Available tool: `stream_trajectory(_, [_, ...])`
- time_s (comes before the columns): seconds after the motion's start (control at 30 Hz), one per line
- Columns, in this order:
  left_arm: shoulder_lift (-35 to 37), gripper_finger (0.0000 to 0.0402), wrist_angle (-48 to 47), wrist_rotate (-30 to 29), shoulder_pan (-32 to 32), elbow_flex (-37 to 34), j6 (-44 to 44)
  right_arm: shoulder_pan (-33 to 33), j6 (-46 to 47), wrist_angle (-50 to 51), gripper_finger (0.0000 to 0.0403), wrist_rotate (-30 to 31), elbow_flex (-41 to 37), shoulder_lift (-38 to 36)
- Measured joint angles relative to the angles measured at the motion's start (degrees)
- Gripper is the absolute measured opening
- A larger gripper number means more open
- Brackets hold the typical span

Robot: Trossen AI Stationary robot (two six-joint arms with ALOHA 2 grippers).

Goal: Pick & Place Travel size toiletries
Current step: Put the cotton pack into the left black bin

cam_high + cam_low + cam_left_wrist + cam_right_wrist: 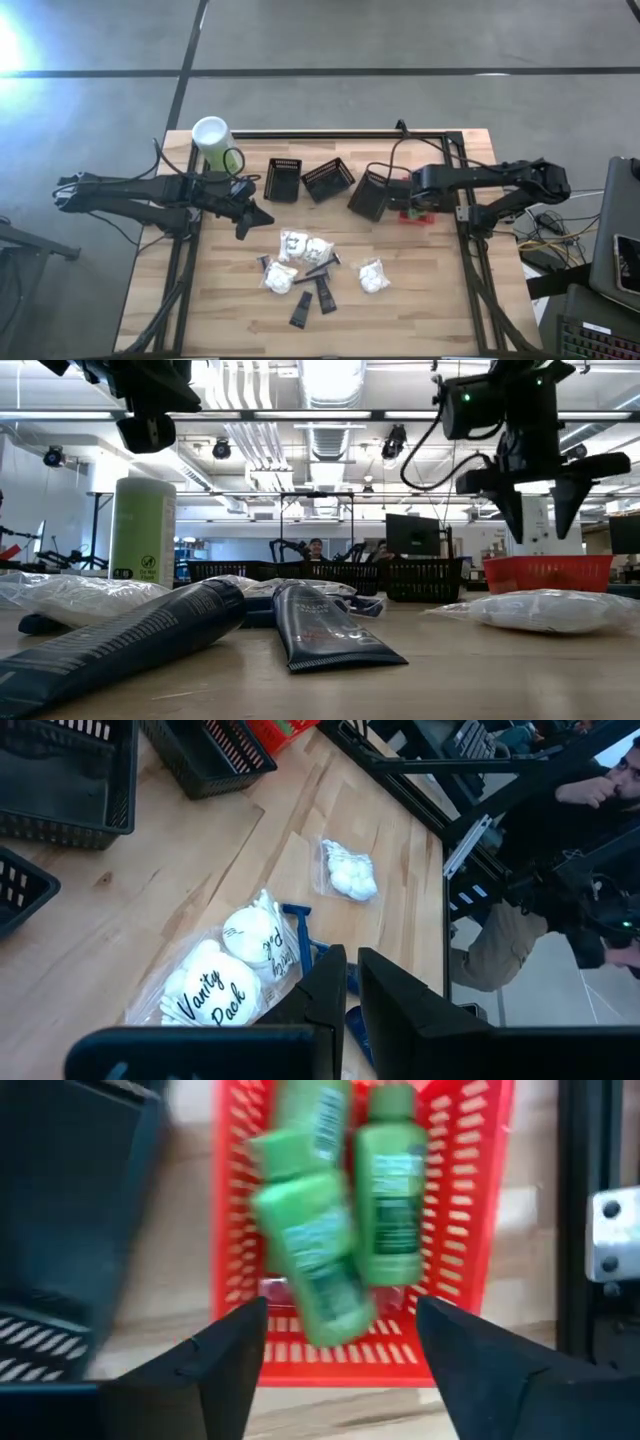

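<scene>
My right gripper stands open, pointing down over the red basket. In the basket lie three bright green bottles: two lie still, and the third shows blurred between and beyond my fingers, apart from both. In the low view the right gripper hangs just above the red basket. White packets and dark tubes lie flat on the table's middle. My left gripper waits shut above the table, left of them.
Three black slotted baskets stand in a row at the back. A tall pale-green canister stands at the back left. A person shows beyond the table's edge in the left wrist view.
</scene>
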State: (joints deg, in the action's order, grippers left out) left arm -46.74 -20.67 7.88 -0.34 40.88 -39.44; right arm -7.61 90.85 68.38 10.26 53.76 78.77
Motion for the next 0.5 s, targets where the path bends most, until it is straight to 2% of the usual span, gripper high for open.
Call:
stream_trajectory(0.23, [0.0,0.0035,0.02,-0.02,0.0,0.0,0.02,7.69,-0.38,-1.97,0.0298,0.47,7.37,2.22])
stream_trajectory(0.37, [-0.01,0.0035,0.03,-0.03,0.0,0.0,0.01,14.68,2.15,-2.97,0.0312,-0.49,12.14,7.55])
stream_trajectory(0.5, [-0.02,0.0035,0.04,-0.04,-0.02,0.0,-0.11,21.05,3.66,-5.26,0.0319,-4.56,16.52,14.89])
